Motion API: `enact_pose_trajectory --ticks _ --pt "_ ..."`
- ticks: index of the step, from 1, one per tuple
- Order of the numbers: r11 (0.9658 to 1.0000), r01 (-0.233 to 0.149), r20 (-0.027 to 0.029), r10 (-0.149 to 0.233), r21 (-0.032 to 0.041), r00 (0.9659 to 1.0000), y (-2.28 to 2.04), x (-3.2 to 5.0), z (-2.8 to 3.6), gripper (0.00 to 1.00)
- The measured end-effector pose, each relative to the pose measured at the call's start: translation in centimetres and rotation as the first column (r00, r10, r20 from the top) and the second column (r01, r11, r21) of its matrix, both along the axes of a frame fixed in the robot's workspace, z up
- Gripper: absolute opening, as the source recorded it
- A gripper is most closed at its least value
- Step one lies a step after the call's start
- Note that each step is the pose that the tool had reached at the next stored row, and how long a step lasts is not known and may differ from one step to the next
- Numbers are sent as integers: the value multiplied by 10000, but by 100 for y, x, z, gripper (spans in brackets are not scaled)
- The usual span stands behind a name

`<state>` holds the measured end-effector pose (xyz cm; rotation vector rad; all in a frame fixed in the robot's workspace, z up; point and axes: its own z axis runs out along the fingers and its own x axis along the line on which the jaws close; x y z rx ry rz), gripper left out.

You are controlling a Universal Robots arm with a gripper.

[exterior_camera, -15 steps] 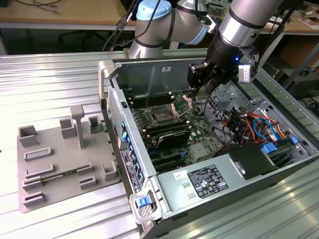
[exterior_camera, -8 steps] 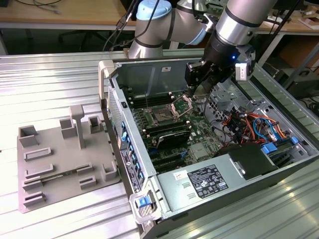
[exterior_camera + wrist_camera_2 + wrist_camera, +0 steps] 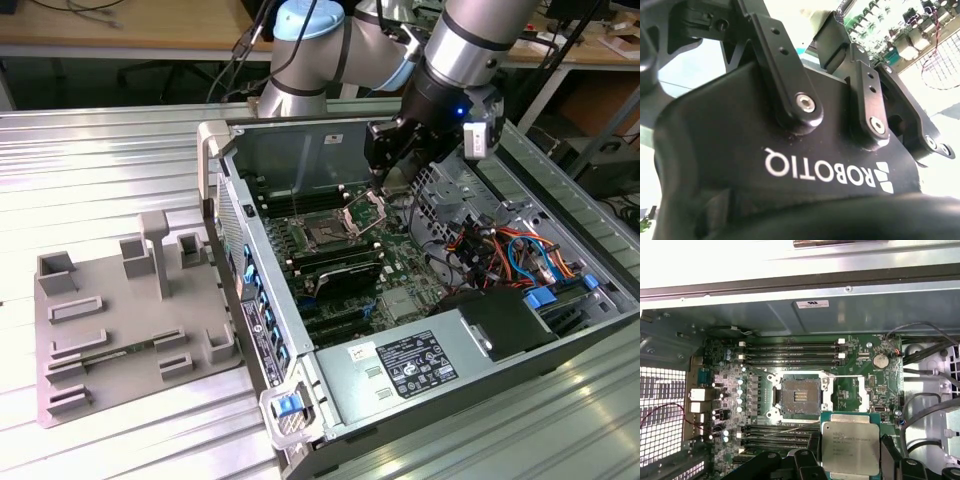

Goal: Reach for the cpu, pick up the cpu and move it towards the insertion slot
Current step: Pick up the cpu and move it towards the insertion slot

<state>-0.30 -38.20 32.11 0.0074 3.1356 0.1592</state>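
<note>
The chip [image 3: 850,441] is held clamped between the gripper's [image 3: 850,460] fingers [image 3: 888,455] above the motherboard. In the first wrist view, the open socket [image 3: 800,396] is seen just beside it, diagonally offset, edges roughly parallel.

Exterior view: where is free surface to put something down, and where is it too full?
Free: the ribbed metal table beyond the grey tray, and in front of the computer case. Crowded: inside the case, around the insertion slot, where the gripper holds the cpu.
</note>
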Motion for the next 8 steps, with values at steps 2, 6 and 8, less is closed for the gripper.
enact_pose_trajectory --ticks 2,6,8 --pt "10000 -1 0 1 0 10000 16 -6 -1 55" --pt "10000 -1 0 1 0 10000 21 -6 -1 55" --pt "10000 -1 0 1 0 10000 22 -6 -1 55"
